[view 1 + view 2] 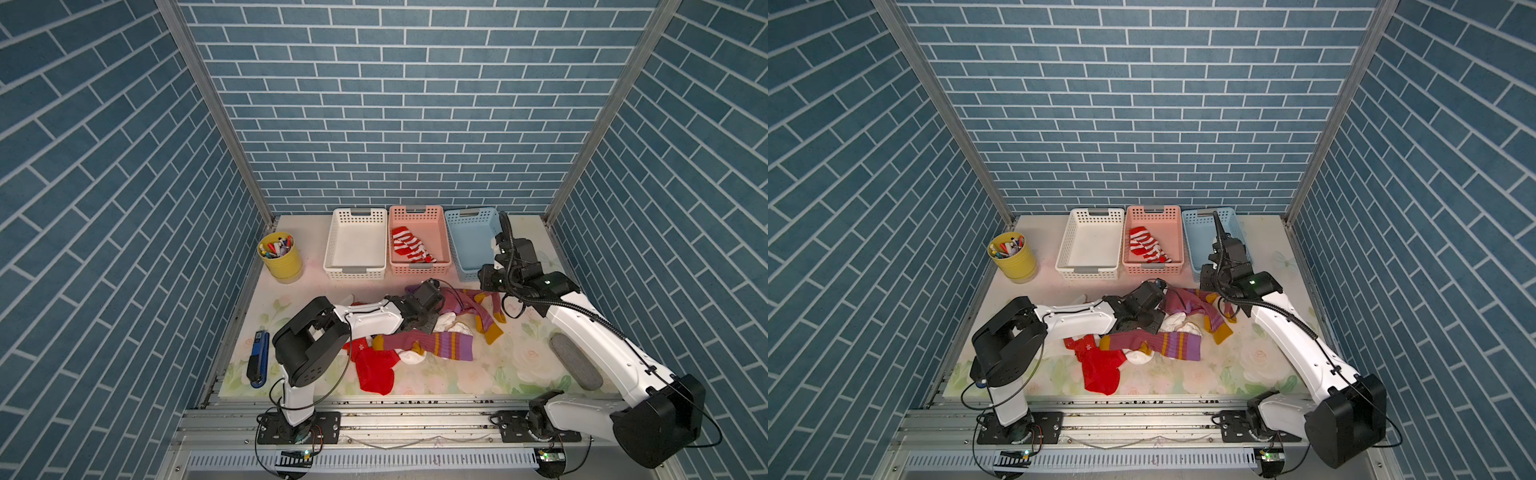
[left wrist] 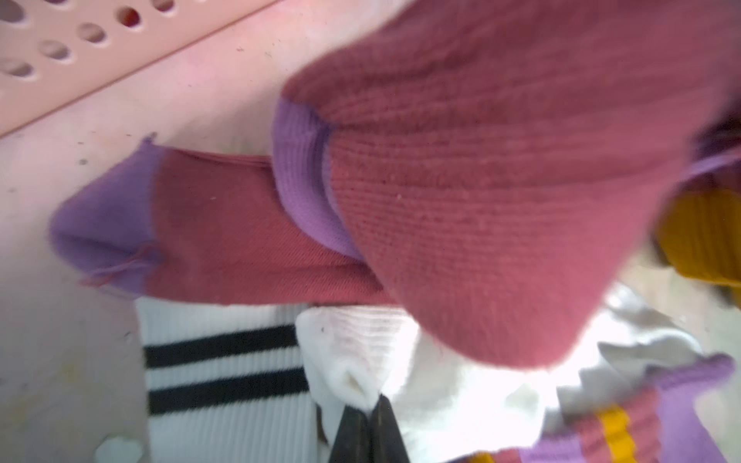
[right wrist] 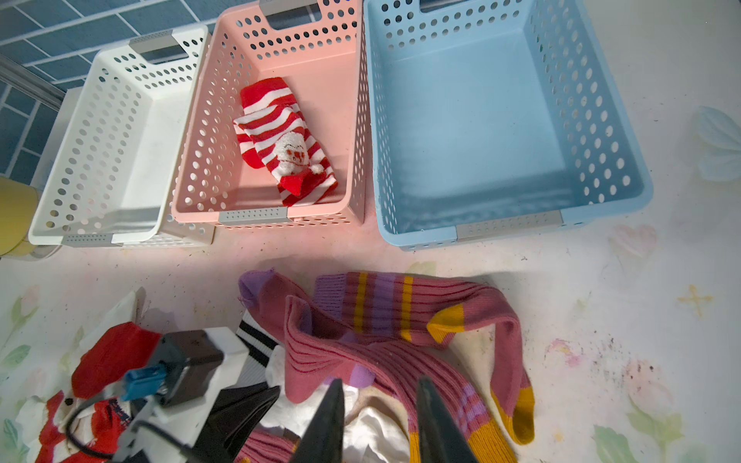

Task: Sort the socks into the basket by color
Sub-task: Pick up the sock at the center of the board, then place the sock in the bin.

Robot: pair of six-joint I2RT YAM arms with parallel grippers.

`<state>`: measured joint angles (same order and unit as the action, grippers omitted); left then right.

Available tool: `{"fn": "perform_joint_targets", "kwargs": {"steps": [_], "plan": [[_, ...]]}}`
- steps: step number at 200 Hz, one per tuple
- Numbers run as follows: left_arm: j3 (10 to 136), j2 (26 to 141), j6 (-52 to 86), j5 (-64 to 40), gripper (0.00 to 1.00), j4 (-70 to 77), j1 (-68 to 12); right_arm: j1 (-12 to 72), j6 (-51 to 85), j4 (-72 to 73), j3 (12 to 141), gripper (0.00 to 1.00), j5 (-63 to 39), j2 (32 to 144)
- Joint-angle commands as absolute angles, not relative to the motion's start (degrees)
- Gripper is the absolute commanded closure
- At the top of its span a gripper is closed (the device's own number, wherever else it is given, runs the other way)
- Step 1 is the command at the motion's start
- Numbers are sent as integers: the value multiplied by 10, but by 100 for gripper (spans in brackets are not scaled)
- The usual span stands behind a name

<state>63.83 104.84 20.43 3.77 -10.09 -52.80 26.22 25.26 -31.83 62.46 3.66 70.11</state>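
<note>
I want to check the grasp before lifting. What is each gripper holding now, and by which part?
The left gripper is shut on the white sock, pinching a small fold of its fabric. The right gripper is open and holds nothing.

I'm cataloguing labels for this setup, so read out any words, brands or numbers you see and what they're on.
None can be read.
Stapler: pale label near one end, too small to read.
Markers in the cup: print too small to read.
Red sock: white star mark, not text.
</note>
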Motion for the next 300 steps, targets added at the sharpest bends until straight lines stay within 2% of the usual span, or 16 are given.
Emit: {"fn": "perform_joint_targets", "kwargs": {"steps": [1,73,137,235,300], "plan": [[623,986,192,41,100,-128,-531,260,260,-296,609,68,35,679],[636,841,179,61,100,-229,-531,260,248,-239,566,69,-26,661],[690,781,168,122,100,-326,-517,263,237,-199,548,69,-90,657],[753,819,150,117,100,-351,-365,271,241,-200,525,69,-107,626],[809,907,131,85,100,-299,-262,286,248,-197,511,69,-110,621]]}}
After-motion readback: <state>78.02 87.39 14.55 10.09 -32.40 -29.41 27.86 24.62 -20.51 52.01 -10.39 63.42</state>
